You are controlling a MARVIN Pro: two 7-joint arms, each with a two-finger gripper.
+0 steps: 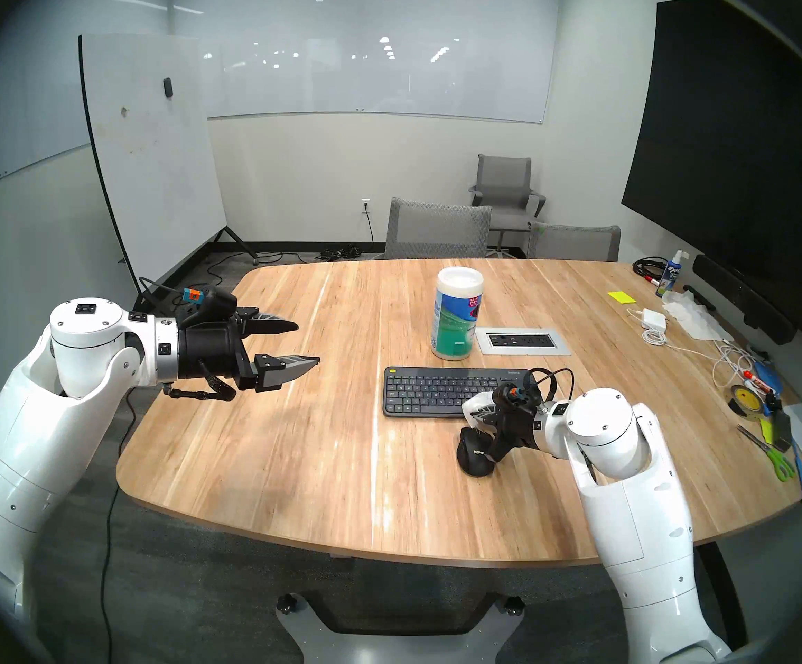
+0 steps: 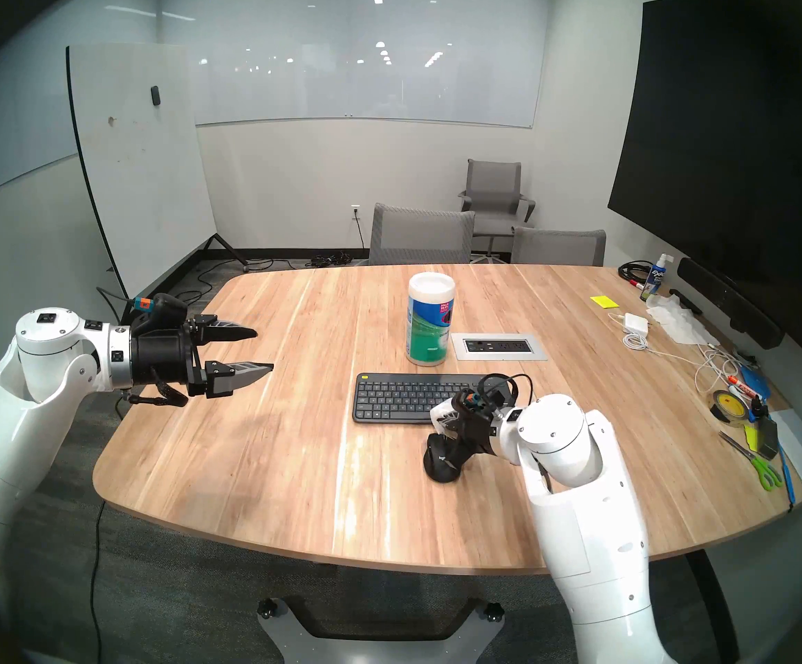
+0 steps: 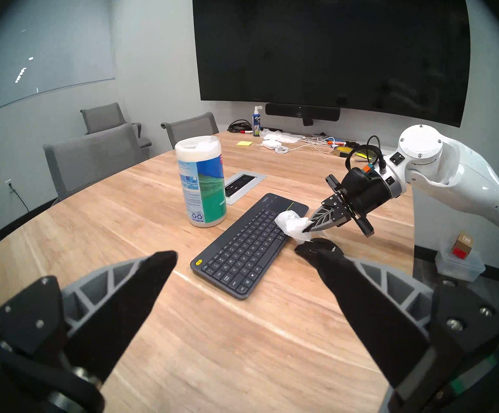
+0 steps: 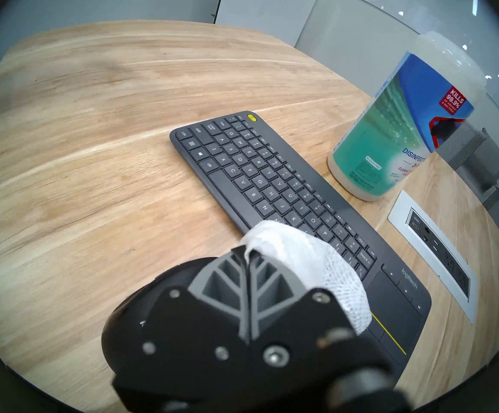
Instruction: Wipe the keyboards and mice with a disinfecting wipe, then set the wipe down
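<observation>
Wipe [image 3: 291, 227]: thin white sheet, meshy weave, bunched into a crumpled wad; hangs off the right gripper's tips over the keyboard's touchpad end, just above the mouse.
Right gripper [image 3: 309, 226]: clenched on the wipe, fingers pressed together, pointing down and toward the keyboard.
Left gripper [image 1: 304, 343]: released, fingers spread wide, nothing between them; held in the air over the table's left edge, well apart from the keyboard.
Keyboard [image 1: 442, 391]: slim, black, dark grey keys, yellow button at the far left corner, touchpad at the right end; flat on the table [image 1: 293, 433].
Keyboard axis: long side runs left to right across the head view, parallel to the near table edge.
Mouse [image 1: 475, 452]: black, rounded, logo on the near end; just in front of the keyboard's right end, long axis roughly front to back.
Canister [image 1: 456, 313]: upright, just behind the keyboard.
Hidden: mouse front covered by the right gripper in the head views; its wheel not visible. Touchpad partly covered by wipe and gripper. Cannot tell whether the wipe touches the mouse or the keyboard.
</observation>
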